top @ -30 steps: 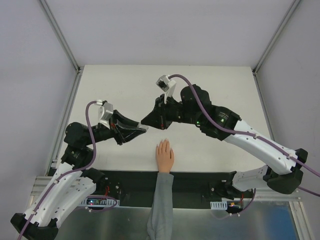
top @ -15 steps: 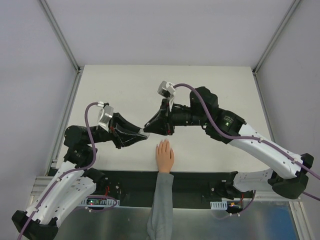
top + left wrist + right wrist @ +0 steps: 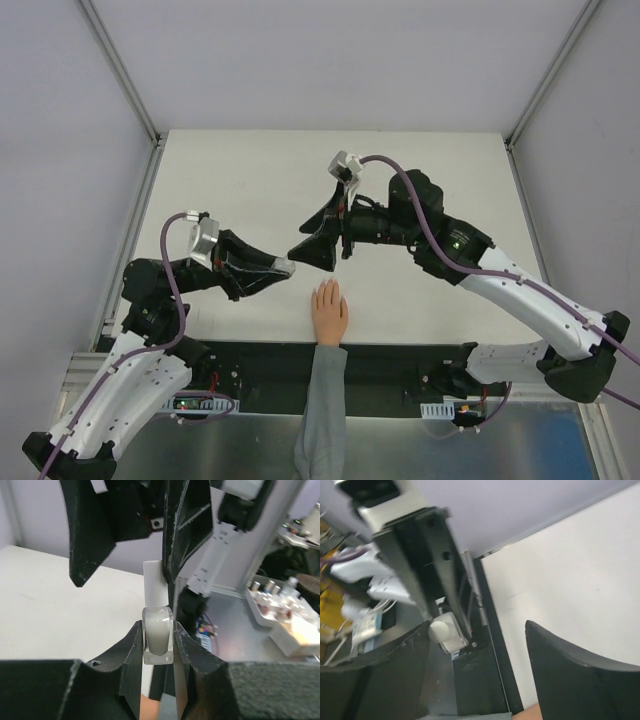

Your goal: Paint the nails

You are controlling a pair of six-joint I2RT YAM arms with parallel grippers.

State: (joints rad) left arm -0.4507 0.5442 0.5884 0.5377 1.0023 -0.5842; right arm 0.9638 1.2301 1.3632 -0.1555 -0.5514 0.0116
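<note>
The left gripper (image 3: 158, 641) pinches a small clear glass bottle (image 3: 158, 639) of pale, milky polish, its two black fingers pressed against the flat sides so that the bottle stands upright and steady in the air above the white table (image 3: 250, 170). That firm hold looks meant to brace the bottle while the other arm works on its tall white plastic cap (image 3: 153, 582). The right gripper (image 3: 125, 575) faces it from the far side with its fingers spread wide. One finger lies against the cap's side and the other stands well clear, so nothing is gripped there. The right wrist view agrees: its own fingers sit far apart at the bottom corners, and the round cap top shows off towards the left one. The nails (image 3: 326, 287) to be painted are at the fingertips of a peach, flesh-coloured mannequin hand (image 3: 329, 312) in a grey sleeve, lying flat at the near edge of the table. They sit just below the meeting point of the two grippers and are barely distinct from the fingers. Judging by this, no painting has begun, and the cap and its brush probably have to come off first.
</note>
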